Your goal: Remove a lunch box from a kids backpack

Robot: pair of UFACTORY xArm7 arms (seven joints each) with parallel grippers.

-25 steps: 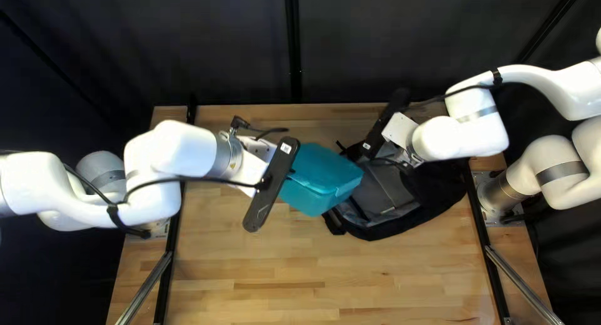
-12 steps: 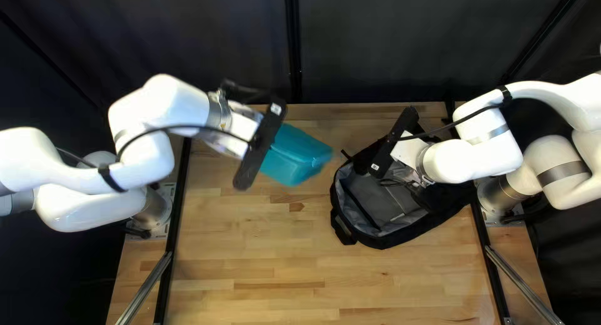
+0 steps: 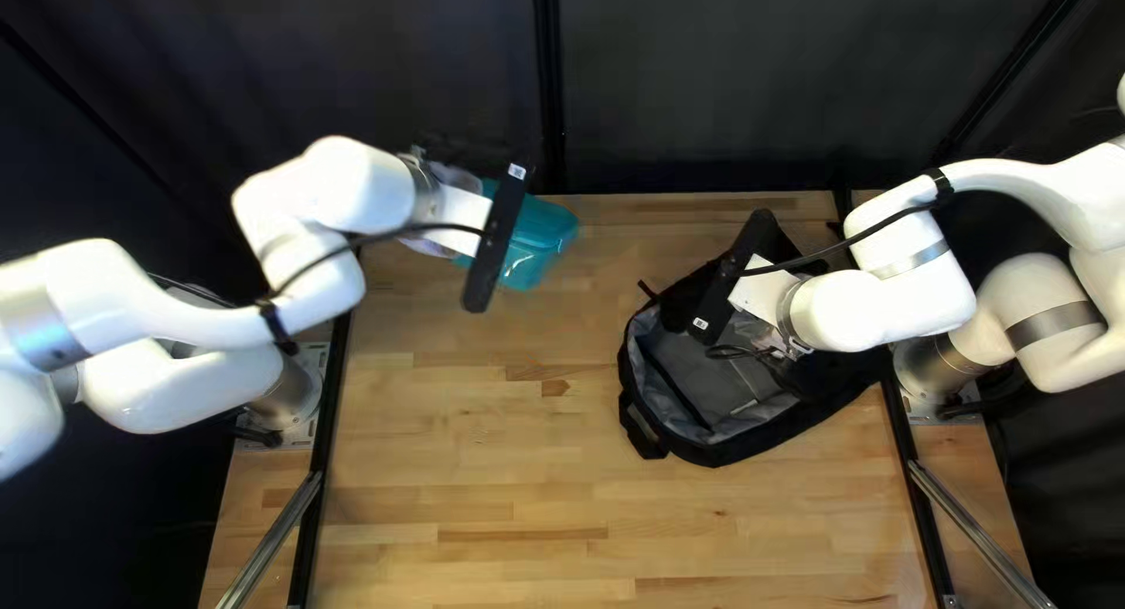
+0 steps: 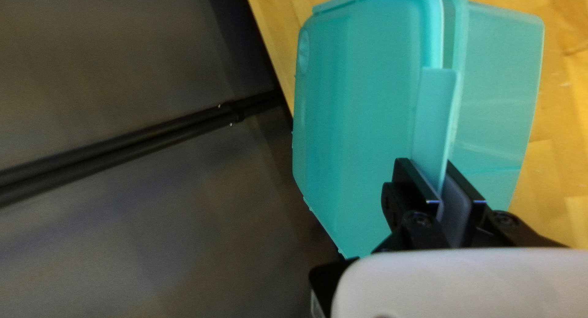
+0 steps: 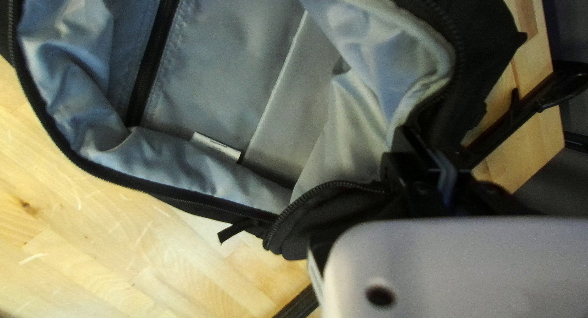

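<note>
In the top left view my left gripper (image 3: 498, 236) is at the table's far edge, left of centre, its fingertips hidden, with the teal lunch box (image 3: 541, 236) beside it. The left wrist view shows the left gripper (image 4: 442, 182) shut on a thin flap at the side of the lunch box (image 4: 373, 110). My right gripper (image 3: 724, 283) is over the black backpack (image 3: 733, 443), which lies unzipped with its grey lining showing. From the right wrist, the right gripper (image 5: 432, 162) is shut on the black edge of the backpack (image 5: 239, 67).
The wooden table (image 3: 492, 492) has black side rails (image 3: 322, 427). A dark curtain (image 3: 703, 82) hangs behind the far edge, close to the left gripper, with a dark pole (image 4: 135, 140) running along it.
The lunch box, held by my left gripper, has moved off the backpack, leftward and toward the far edge. The right gripper shifted slightly, and the backpack's opening is now uncovered.
</note>
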